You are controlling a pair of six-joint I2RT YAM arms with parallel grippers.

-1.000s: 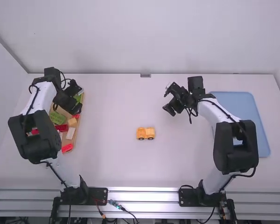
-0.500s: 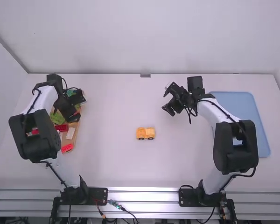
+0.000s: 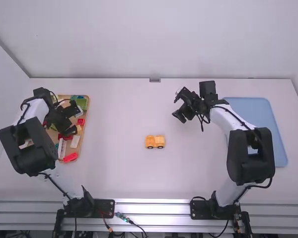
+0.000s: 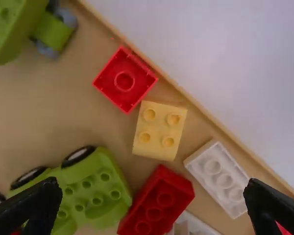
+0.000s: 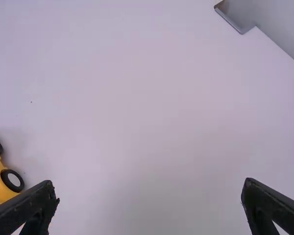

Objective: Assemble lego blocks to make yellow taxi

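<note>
Above the wooden tray of blocks at the left hangs my left gripper (image 3: 71, 120). Seen from the left wrist, that gripper (image 4: 154, 203) stands open, with a pale yellow two-by-two block (image 4: 159, 130) lying in the tray beyond its fingers, between an upturned red block (image 4: 125, 80) and a longer red block (image 4: 159, 202). A yellow-orange wheeled car piece (image 3: 155, 142) is on the table near the middle. My right gripper (image 3: 179, 108) is over the table, back and right of the car. From the right wrist, the gripper (image 5: 149, 200) is open and empty, the car (image 5: 1, 182) at one side.
The wooden tray (image 3: 85, 111) also holds white blocks (image 4: 219, 178), a green wheeled piece (image 4: 90, 188) and several others; its rim borders the table. A blue tray (image 3: 260, 111) lies at the right, partly under the right arm.
The left gripper has moved leftward and toward the camera over the tray, uncovering more of the tray's back part. The right arm and the car look unmoved.
</note>
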